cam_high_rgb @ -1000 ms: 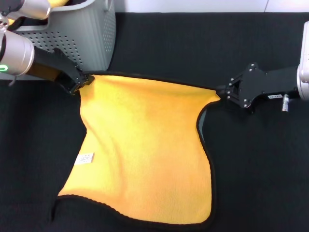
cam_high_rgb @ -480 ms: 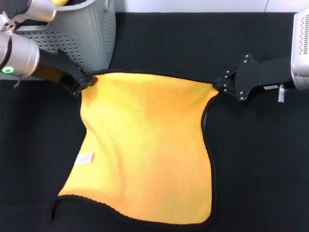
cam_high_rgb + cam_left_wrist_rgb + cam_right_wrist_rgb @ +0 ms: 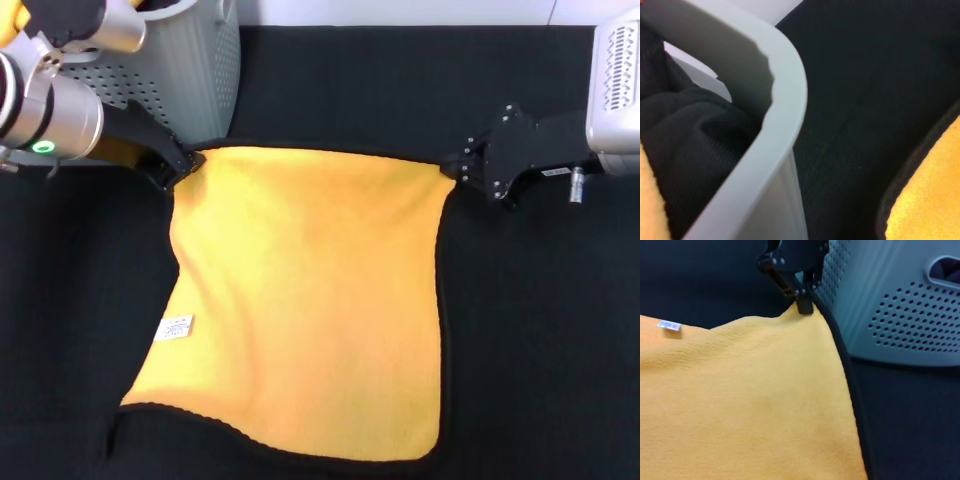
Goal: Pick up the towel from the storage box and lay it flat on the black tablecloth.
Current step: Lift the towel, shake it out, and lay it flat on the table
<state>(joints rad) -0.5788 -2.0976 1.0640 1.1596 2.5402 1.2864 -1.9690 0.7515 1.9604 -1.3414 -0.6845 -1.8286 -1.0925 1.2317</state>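
The yellow-orange towel (image 3: 305,300) with black piping and a small white tag (image 3: 175,327) lies spread on the black tablecloth (image 3: 540,330). My left gripper (image 3: 188,163) is shut on the towel's far left corner, right beside the grey storage box (image 3: 190,70). My right gripper (image 3: 452,170) is shut on the towel's far right corner. The far edge is pulled taut between them. The right wrist view shows the towel (image 3: 740,405), the left gripper (image 3: 804,307) pinching its corner, and the box (image 3: 900,315). The left wrist view shows the box rim (image 3: 785,115) and a towel edge (image 3: 925,200).
A dark cloth (image 3: 695,150) and a bit of yellow cloth (image 3: 12,18) lie inside the storage box at the far left. The towel's near left corner (image 3: 125,412) is slightly folded. The tablecloth stretches bare to the right and to the left of the towel.
Both grippers moved away from me with the towel's far corners. The far edge is now straighter and tauter, and the right side has unfolded flat.
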